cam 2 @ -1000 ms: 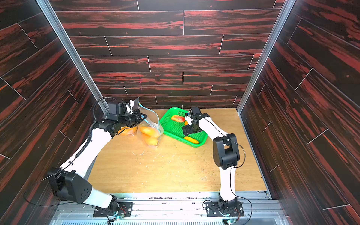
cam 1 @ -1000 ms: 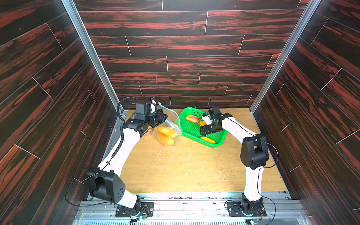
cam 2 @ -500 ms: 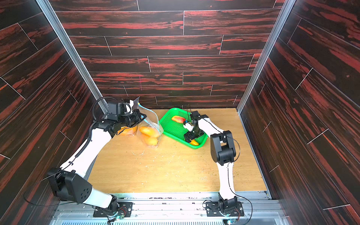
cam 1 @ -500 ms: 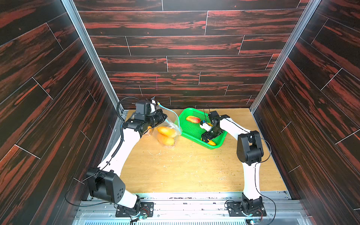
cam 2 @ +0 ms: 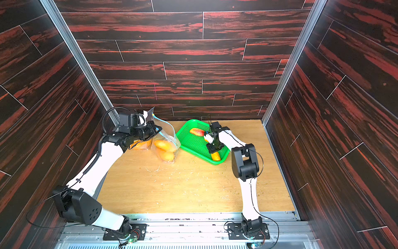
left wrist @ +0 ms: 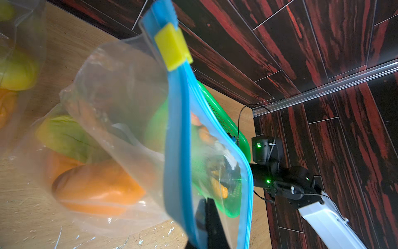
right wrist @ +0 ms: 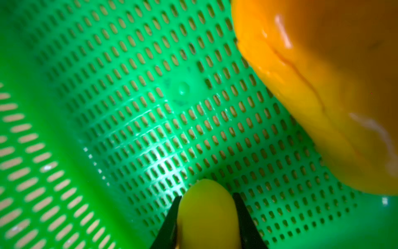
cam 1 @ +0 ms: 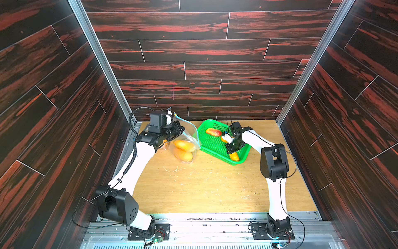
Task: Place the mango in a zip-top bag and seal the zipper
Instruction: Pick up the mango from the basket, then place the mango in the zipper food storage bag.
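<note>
One mango [right wrist: 206,217] between right tool [right wrist: 207,195] jaws.

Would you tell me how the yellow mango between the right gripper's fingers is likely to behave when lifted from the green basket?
The yellow mango looks smooth and rounded, so it may slip or pivot between the thin fingers of the right gripper. The grip seems near one end, so it will probably droop. It looks solid, likely weighty.

No legible text, label, brand, number or sign in any view. Faint moulded mark on floor of green basket [right wrist: 129,103], right wrist view: too blurred to read.
</note>
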{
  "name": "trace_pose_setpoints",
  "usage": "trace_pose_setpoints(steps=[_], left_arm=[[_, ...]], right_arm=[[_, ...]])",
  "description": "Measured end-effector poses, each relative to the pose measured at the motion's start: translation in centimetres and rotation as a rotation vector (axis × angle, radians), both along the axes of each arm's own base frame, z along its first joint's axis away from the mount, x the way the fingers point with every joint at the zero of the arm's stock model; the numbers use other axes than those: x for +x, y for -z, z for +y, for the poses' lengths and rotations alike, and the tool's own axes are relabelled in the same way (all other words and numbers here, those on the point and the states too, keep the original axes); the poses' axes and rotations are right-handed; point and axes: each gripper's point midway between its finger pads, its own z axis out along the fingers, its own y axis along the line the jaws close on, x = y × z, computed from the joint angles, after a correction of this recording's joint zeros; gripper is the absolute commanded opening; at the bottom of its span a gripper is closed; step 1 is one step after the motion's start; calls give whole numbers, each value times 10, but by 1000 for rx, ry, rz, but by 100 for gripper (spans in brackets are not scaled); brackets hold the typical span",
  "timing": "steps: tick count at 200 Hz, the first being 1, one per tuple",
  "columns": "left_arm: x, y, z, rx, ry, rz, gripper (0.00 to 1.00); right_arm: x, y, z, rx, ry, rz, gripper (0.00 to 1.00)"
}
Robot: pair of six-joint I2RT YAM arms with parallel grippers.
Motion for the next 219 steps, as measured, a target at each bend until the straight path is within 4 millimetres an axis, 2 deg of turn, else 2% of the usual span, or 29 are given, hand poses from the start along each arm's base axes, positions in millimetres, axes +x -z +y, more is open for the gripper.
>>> trace_pose_setpoints(steps=[16, 32, 53, 67, 84, 103, 113, 125, 140, 152, 167, 185, 206, 219], left_arm=[[0, 0, 0, 0, -1, 0, 0], [0, 0, 0, -1, -1, 0, 0], [0, 0, 0, -4, -4, 3, 0], [0, 0, 0, -8, -6, 5, 0], [0, 0, 0, -11, -8, 8, 0], [0, 0, 0, -14, -10, 10, 0], [0, 0, 0, -14, -10, 10, 1], [0, 0, 0, -15, -11, 10, 1], [0, 0, 0, -17, -11, 12, 0], [0, 0, 0, -19, -12, 13, 0], [0, 0, 0, -21, -10, 14, 1], [0, -1, 0, -22, -10, 11, 0], [-1, 2, 0, -22, -10, 14, 1], [-1, 4, 1, -21, -12, 16, 1]], right_arm=[[2, -23, 3, 35, 22, -39, 17], [7, -56, 9, 101, 63, -99, 16], [10, -114, 25, 204, 98, -210, 15], [7, -162, 49, 295, 82, -321, 14], [-15, -233, 98, 496, 10, -472, 13], [-61, -308, 149, 766, -120, -606, 13], [-79, -339, 167, 876, -183, -666, 12], [-93, -364, 185, 977, -247, -729, 13], [-100, -378, 204, 1057, -303, -779, 13], [-97, -377, 216, 1095, -327, -800, 13], [-85, -364, 230, 1107, -337, -806, 14], [-68, -337, 245, 1098, -351, -785, 19], [-50, -315, 259, 1068, -365, -774, 30], [-42, -308, 262, 1051, -370, -777, 50]])
